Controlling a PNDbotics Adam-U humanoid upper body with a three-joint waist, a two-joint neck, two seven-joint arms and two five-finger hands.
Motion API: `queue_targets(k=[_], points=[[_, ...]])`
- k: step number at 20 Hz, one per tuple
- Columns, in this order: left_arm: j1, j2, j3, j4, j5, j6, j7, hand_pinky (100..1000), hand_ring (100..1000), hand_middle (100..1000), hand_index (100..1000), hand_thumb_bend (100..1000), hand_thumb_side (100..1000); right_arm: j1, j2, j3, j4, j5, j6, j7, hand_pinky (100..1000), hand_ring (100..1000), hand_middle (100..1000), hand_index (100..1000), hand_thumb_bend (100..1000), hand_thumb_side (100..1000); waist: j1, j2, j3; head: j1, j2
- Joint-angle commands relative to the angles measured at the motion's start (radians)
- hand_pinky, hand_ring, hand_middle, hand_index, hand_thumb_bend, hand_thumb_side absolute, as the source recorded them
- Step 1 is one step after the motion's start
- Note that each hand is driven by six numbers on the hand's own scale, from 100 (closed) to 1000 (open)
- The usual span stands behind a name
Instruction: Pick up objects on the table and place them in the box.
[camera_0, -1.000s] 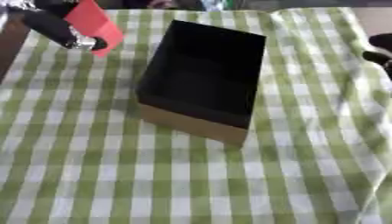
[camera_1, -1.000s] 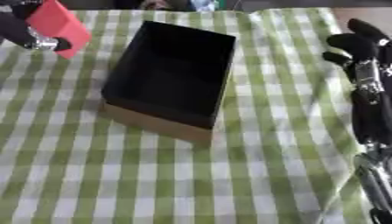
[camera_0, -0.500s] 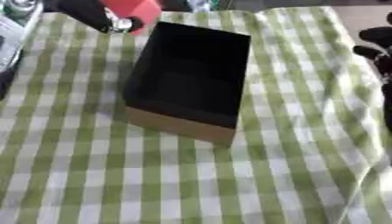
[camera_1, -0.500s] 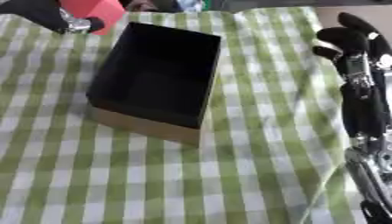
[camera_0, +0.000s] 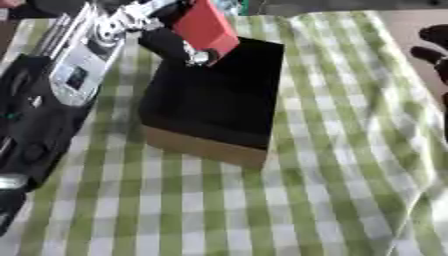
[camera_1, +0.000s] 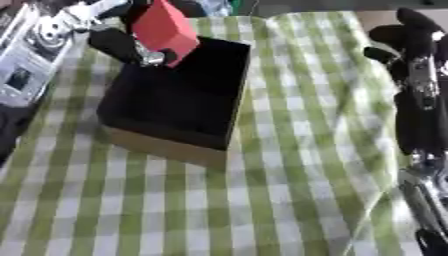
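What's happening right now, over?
Left hand holds red block over box. Right hand idle at right. Nothing in the way.

head stereo pair — looks down, close | both share box (camera_0: 214, 102) on checked cloth (camera_0: 350, 165)

Table under a green-and-white checked cloth (camera_0: 350, 165), a black-lined cardboard box (camera_0: 214, 105) directly on it.

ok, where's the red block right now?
The red block is held in the left robot hand at the upper left of both eye views, over the far end of the open box, not yet released.
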Motion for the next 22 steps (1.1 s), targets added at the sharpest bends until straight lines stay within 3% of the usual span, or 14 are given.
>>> queue_targets(k=[1, 8, 12, 14, 15, 16, 17, 19, 22], points=[[-0.01, -0.016, -0.007, 0.007, -0.04, -0.014, 0.019, 606, 451, 382, 487, 100, 437, -0.012, -0.008, -0.009, -0.017, -0.008, 0.002, -0.004, 773, 813, 683, 858, 100, 691, -0.014, -0.019, -0.002, 0.005, -0.009], [0.0, -0.045, -0.026, 0.038, -0.087, -0.046, 0.023, 607, 467, 401, 512, 100, 425, -0.015, 0.0, -0.007, -0.017, -0.01, 0.009, -0.001, 774, 812, 682, 858, 100, 688, -0.012, -0.019, -0.008, 0.011, -0.008], [0.008, -0.053, -0.037, 0.068, -0.122, -0.068, 0.003, 620, 517, 457, 597, 100, 439, -0.015, 0.003, -0.007, -0.017, -0.011, 0.011, -0.001, 774, 812, 682, 856, 100, 688, -0.011, -0.019, -0.011, 0.011, -0.008], [0.013, -0.055, -0.042, 0.079, -0.134, -0.086, -0.016, 640, 566, 510, 677, 236, 524, -0.013, 0.004, -0.007, -0.017, -0.01, 0.012, -0.001, 774, 812, 682, 856, 100, 688, -0.011, -0.02, -0.011, 0.011, -0.007], [0.015, -0.055, -0.045, 0.081, -0.139, -0.097, -0.029, 663, 614, 555, 731, 406, 593, -0.012, 0.004, -0.008, -0.017, -0.009, 0.013, -0.001, 774, 812, 682, 857, 100, 687, -0.01, -0.02, -0.011, 0.01, -0.007], [0.017, -0.053, -0.047, 0.08, -0.144, -0.107, -0.041, 670, 630, 575, 750, 462, 613, -0.011, 0.004, -0.008, -0.017, -0.009, 0.013, -0.002, 774, 812, 682, 857, 100, 687, -0.01, -0.02, -0.01, 0.009, -0.006], [0.018, -0.051, -0.048, 0.078, -0.15, -0.115, -0.051, 697, 701, 657, 828, 656, 691, -0.011, 0.004, -0.008, -0.017, -0.008, 0.014, -0.002, 774, 812, 682, 857, 100, 686, -0.009, -0.02, -0.01, 0.008, -0.006], [0.02, -0.046, -0.049, 0.071, -0.168, -0.121, -0.065, 723, 752, 718, 877, 745, 714, -0.01, 0.004, -0.008, -0.017, -0.008, 0.015, -0.003, 774, 812, 682, 857, 100, 686, -0.009, -0.021, -0.008, 0.008, -0.006], [0.023, -0.037, -0.048, 0.054, -0.194, -0.121, -0.075, 742, 780, 747, 909, 798, 737, -0.008, 0.003, -0.009, -0.017, -0.007, 0.014, -0.003, 774, 812, 682, 857, 100, 686, -0.01, -0.022, -0.006, 0.006, -0.005]])
